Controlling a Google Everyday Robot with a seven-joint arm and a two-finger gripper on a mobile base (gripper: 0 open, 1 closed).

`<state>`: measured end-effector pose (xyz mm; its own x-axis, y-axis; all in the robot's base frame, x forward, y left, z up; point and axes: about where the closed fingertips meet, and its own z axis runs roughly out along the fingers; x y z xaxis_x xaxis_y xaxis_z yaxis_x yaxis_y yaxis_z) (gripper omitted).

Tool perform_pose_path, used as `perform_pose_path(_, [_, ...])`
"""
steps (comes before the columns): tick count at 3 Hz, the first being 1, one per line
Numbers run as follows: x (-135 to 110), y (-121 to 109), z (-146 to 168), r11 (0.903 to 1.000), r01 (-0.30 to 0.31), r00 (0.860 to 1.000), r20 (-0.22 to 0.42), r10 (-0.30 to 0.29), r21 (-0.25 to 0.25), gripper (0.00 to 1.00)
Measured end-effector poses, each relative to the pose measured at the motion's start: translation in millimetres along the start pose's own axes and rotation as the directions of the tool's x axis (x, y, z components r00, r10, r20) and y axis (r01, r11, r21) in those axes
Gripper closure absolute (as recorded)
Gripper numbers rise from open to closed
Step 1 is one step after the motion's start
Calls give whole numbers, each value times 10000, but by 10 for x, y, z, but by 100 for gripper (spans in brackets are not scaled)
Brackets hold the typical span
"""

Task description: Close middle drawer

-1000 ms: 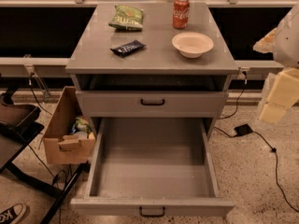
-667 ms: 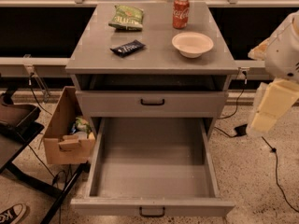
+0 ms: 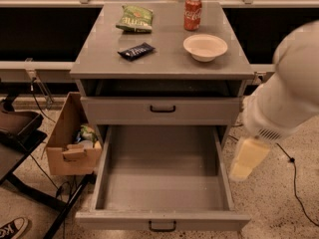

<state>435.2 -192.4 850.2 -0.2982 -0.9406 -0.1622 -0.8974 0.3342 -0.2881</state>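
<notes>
Clearly pulled far out, the middle drawer [image 3: 162, 183] stands open below the shut upper drawer [image 3: 199, 111]. Just beside its right wall, outside the tray, hangs the gripper [image 3: 246, 159] on the white arm [image 3: 286, 91]; whether it is wide or narrow cannot be told.

Views: 1 camera
Position: above and in front of the cabinet [image 3: 164, 61], close
Facing: downward, toward the open middle drawer [image 3: 159, 178]
Gripper [image 3: 243, 167]: just right of that drawer
</notes>
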Motion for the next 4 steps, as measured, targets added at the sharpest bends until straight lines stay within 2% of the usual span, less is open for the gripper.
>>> perform_pose_path(1, [132,387,904,9969,78,9958,-907,-149,-786,0])
perform_pose_path(2, [361,926,1795,9783,-90,9831,-1810,-292,-2069,0])
perform_pose_path(3, [361,926,1795,9783,-90,9831,-1810,-292,-2069,0])
perform_pose_path(4, [407,1159,2097,9713,-411,9828,-1847,-30,-2344,0])
